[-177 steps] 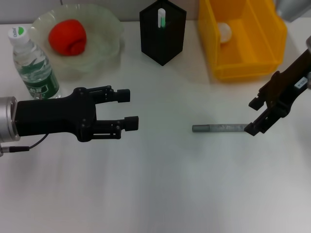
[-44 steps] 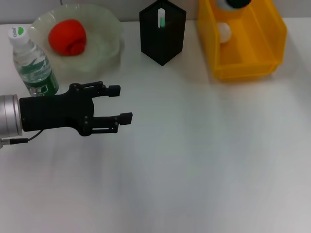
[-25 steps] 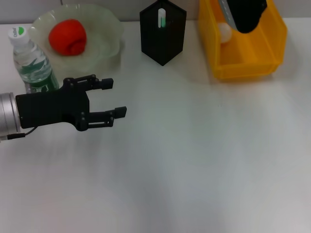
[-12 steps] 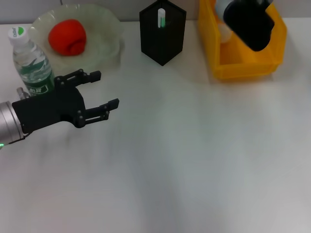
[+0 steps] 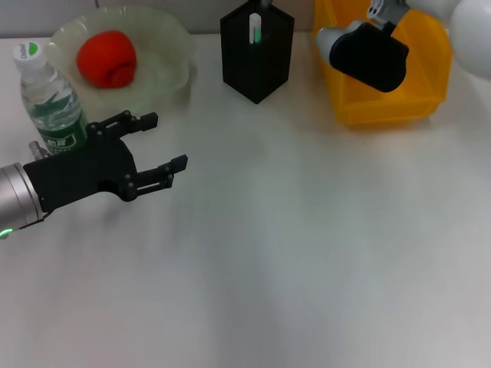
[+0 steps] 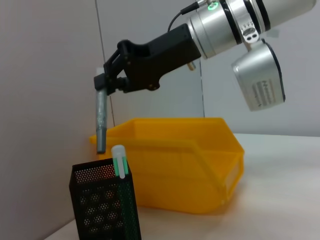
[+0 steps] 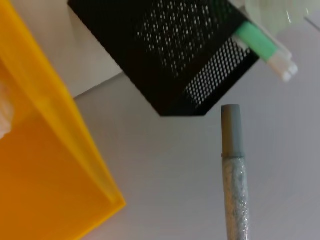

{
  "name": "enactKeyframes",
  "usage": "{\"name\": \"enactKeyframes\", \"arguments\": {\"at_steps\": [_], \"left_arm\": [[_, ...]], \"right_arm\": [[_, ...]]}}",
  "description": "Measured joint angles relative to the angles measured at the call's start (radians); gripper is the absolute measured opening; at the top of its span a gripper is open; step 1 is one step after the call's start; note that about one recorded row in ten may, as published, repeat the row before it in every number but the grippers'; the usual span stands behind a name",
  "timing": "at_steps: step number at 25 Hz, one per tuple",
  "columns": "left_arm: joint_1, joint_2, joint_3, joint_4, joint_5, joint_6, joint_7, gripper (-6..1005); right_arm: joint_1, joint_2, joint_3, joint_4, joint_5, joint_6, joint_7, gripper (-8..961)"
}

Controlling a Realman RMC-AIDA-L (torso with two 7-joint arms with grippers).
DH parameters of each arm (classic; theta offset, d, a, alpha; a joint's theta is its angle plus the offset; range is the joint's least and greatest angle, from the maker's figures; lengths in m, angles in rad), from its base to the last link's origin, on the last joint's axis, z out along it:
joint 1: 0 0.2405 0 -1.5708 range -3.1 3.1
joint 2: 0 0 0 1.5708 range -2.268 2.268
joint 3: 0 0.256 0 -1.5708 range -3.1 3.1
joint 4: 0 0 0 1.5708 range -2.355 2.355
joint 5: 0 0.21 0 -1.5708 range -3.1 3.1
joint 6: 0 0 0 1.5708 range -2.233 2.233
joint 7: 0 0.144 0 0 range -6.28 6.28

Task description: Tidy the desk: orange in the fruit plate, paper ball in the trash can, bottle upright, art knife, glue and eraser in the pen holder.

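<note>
You have one orange point(image 5: 107, 58), one green plate point(image 5: 165, 31), one bottle point(image 5: 50, 100), one black pen holder point(image 5: 257, 57), one yellow bin point(image 5: 383, 84), one white-and-green stick point(image 5: 255, 27) in the holder, one grey stick point(image 6: 101, 121), and two grippers: left point(image 5: 159, 141), right point(image 6: 102, 82).

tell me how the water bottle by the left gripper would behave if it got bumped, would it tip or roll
The bottle stands upright and looks tall over a narrow base, so a nudge near its white cap would probably tip it. It appears mostly full, which likely steadies it somewhat. Its round body would probably roll once down. The open left gripper hovers close beside it.
</note>
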Motion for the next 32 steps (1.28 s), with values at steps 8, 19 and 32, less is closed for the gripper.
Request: {"name": "enactKeyframes", "arguments": {"at_steps": [8,19,32], "left_arm": [[-0.002,-0.003,-0.002,-0.001,-0.014,-0.004,0.016,805],[-0.003,-0.004,-0.002,-0.006,-0.026,-0.004,0.038,805],[0.003,-0.003,-0.002,-0.031,-0.063,-0.004,0.092,805]], "right_arm": [[0.016,0.003,-0.068,0.100,0.000,0.131,-0.099,140],[0.014,0.008,-0.127,0.155,0.000,0.224,-0.163,145],[0.004,0.012,-0.127,0.159,0.001,0.259,-0.156,346]]}}
